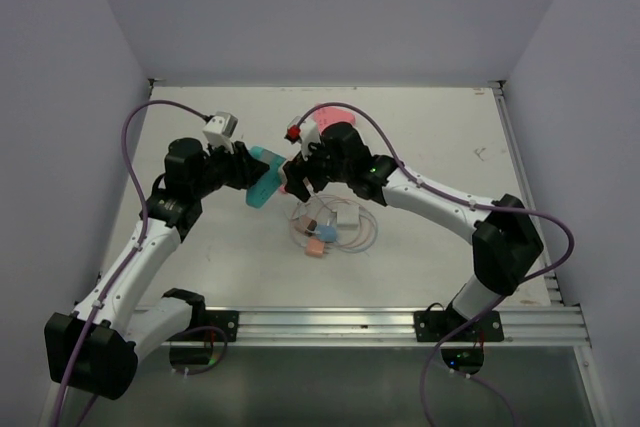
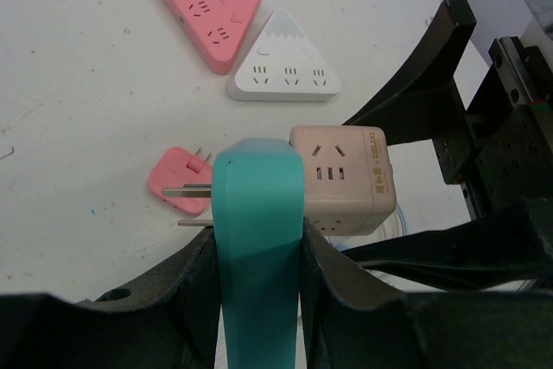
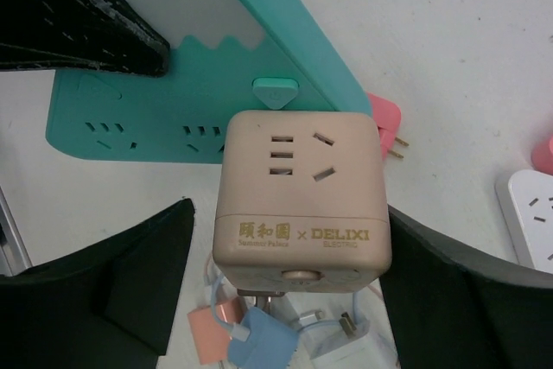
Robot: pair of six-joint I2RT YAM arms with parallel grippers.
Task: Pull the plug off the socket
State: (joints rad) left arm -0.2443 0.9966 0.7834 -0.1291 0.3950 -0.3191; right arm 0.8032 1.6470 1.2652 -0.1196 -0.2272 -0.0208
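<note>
A teal triangular socket (image 1: 262, 179) is held up off the table, with my left gripper (image 2: 257, 300) shut on its edge. A beige cube plug (image 3: 298, 187) marked DELIXI sits against the teal socket (image 3: 173, 118) face, to the right of the teal socket (image 2: 257, 239) in the left wrist view. My right gripper (image 3: 289, 213) is open and straddles the cube. Its right finger (image 3: 449, 291) reaches the cube's side, while the left finger (image 3: 130, 283) stands a small gap off. The cube's pins are hidden.
A pink triangular socket (image 2: 207, 15) and a white one (image 2: 285, 66) lie on the far table, with a small pink plug (image 2: 177, 179) nearer. A bundle of small chargers and cables (image 1: 325, 227) lies below the grippers, including a blue one (image 3: 263, 343).
</note>
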